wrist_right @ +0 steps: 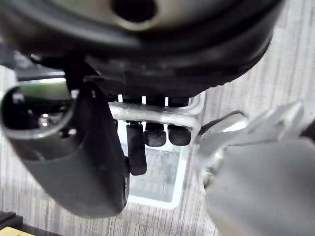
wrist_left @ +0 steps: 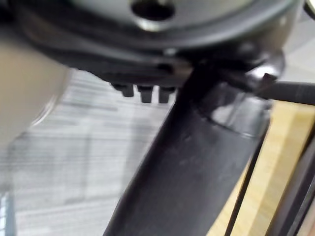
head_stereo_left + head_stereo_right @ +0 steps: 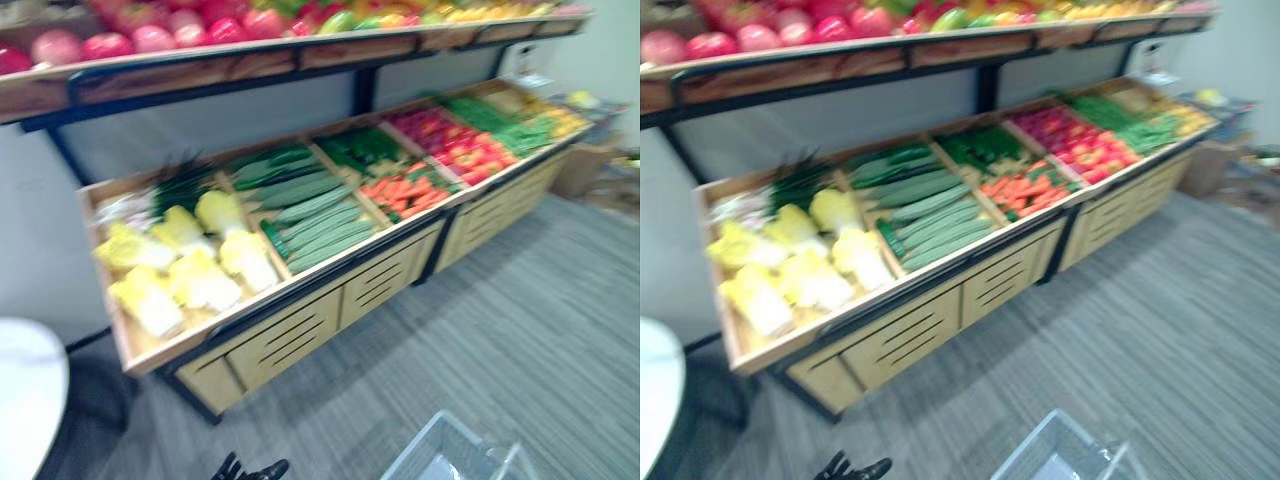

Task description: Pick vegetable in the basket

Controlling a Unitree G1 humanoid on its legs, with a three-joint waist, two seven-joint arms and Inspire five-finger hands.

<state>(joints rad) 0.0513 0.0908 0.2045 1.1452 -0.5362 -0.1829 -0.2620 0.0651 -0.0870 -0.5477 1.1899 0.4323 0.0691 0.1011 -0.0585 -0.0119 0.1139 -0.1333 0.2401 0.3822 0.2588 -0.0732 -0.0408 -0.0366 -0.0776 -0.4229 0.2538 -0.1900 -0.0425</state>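
- Vegetables (image 3: 310, 215) lie on the far stand (image 3: 300, 340); none picked yet.
- Basket (image 3: 450, 455), near right, looks empty; the right hand (image 1: 155, 135) curls round its handle.
- Left hand (image 3: 250, 468), near, hangs loose and empty; all the picking remains.

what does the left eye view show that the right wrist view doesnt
Only the left eye view: the wooden produce stand with pale yellow cabbages, long green cucumbers and orange carrots, plus the dark left hand. Only the right wrist view: the dark right hand, fingers hooked over a silver handle. Both: the clear plastic basket and grey striped carpet.
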